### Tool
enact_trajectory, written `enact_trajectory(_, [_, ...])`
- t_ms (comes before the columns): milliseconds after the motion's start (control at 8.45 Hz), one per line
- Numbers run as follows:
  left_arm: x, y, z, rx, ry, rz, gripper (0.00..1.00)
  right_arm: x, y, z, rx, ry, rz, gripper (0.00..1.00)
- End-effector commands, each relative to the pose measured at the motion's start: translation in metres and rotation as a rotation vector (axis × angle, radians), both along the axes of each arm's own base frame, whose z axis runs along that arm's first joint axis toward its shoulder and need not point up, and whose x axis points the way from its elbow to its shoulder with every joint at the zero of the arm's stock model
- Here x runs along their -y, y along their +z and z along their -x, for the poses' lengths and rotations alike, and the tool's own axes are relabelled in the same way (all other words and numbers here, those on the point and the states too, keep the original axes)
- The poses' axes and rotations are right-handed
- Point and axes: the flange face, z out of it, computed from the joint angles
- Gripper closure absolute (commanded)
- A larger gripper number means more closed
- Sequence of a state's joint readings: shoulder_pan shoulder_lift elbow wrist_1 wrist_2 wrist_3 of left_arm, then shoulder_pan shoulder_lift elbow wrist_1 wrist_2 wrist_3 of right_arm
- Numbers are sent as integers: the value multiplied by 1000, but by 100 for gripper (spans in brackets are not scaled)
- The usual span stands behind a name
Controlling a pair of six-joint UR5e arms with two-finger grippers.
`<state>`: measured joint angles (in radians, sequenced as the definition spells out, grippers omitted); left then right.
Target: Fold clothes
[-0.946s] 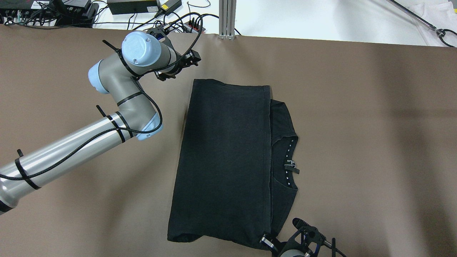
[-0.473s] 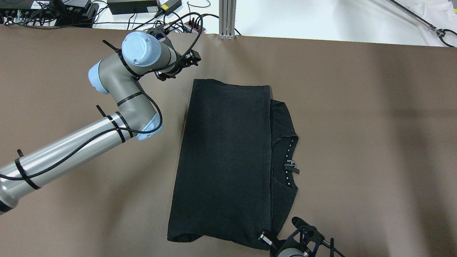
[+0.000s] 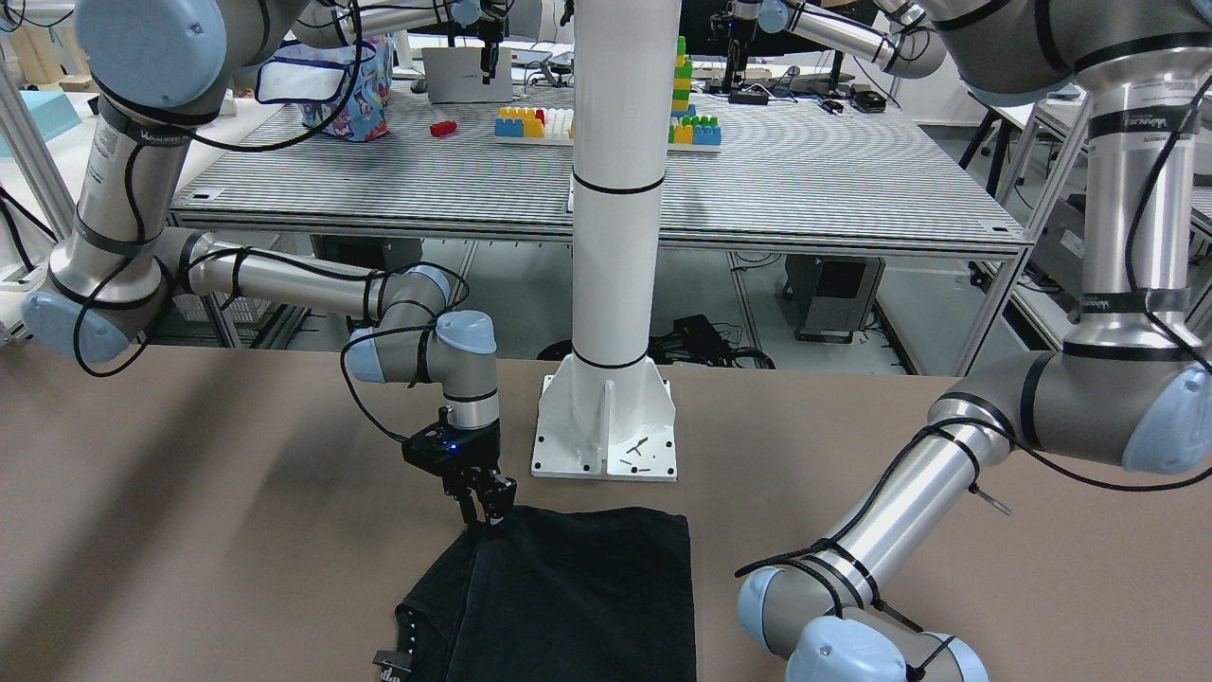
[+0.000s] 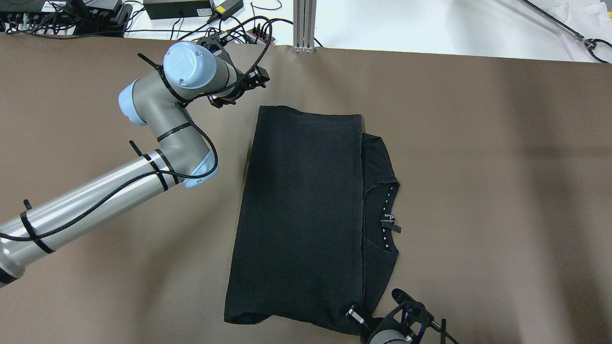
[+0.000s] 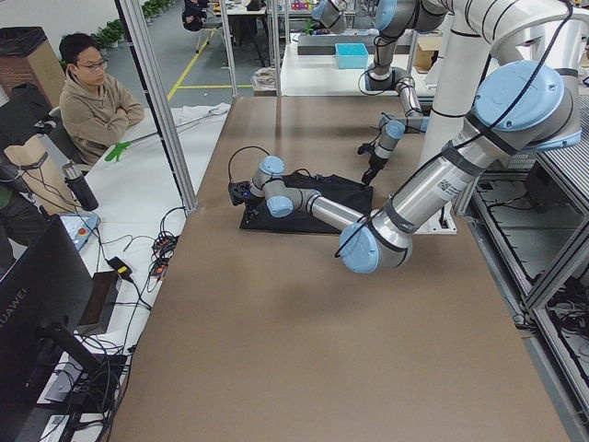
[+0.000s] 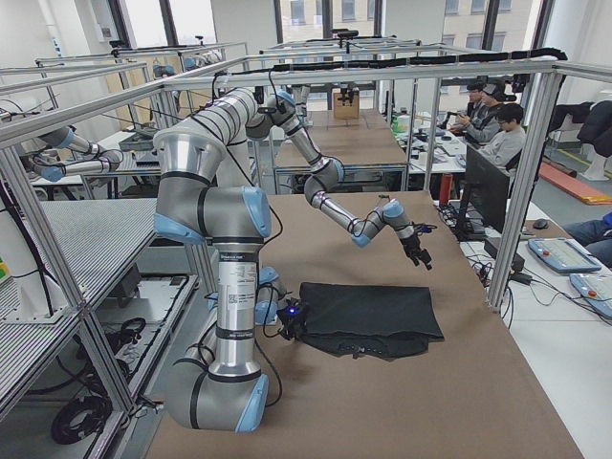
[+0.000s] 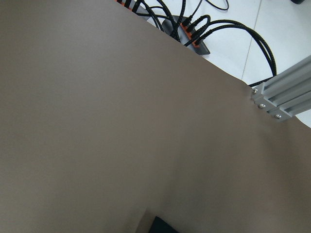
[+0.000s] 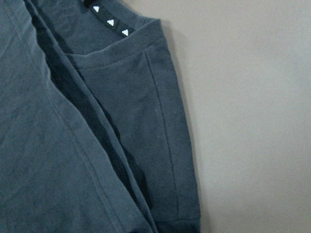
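The clothes (image 4: 301, 215) are one black shirt lying flat on the brown table (image 4: 478, 167), its left part folded over the middle, with the collar and label showing at the right. My right gripper (image 4: 355, 316) is at the shirt's near right corner. In the front-facing view its fingers (image 3: 492, 511) stand part open at that corner. The right wrist view shows the folded layers and collar (image 8: 73, 145) from close up. My left gripper (image 4: 236, 91) hovers just off the shirt's far left corner, apart from it. Its fingers are visible beside the wrist.
The white column's base plate (image 3: 606, 426) stands just behind the shirt on the robot's side. An aluminium post (image 4: 304, 26) and cables with a power strip (image 4: 191, 14) lie beyond the table's far edge. A person (image 5: 92, 101) sits past the far side.
My right gripper has shifted slightly forward along the shirt's near right corner. The left arm and the shirt have hardly moved.
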<state>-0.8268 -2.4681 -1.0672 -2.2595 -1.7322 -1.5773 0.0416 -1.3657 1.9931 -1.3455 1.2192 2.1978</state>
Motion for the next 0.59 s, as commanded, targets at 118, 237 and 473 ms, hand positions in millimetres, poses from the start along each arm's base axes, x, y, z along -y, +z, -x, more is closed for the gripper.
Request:
enact_trajectory(118, [0, -3, 0, -16, -14, 15, 0, 0, -1, 1, 5, 3, 1, 71])
enact_trajectory(237, [0, -5, 1, -18, -14, 14, 0, 0, -3, 1, 9, 2, 0, 97])
enact_trajectory(473, [-2, -3, 2, -17, -14, 15, 0, 1, -17, 1, 33, -2, -2, 100])
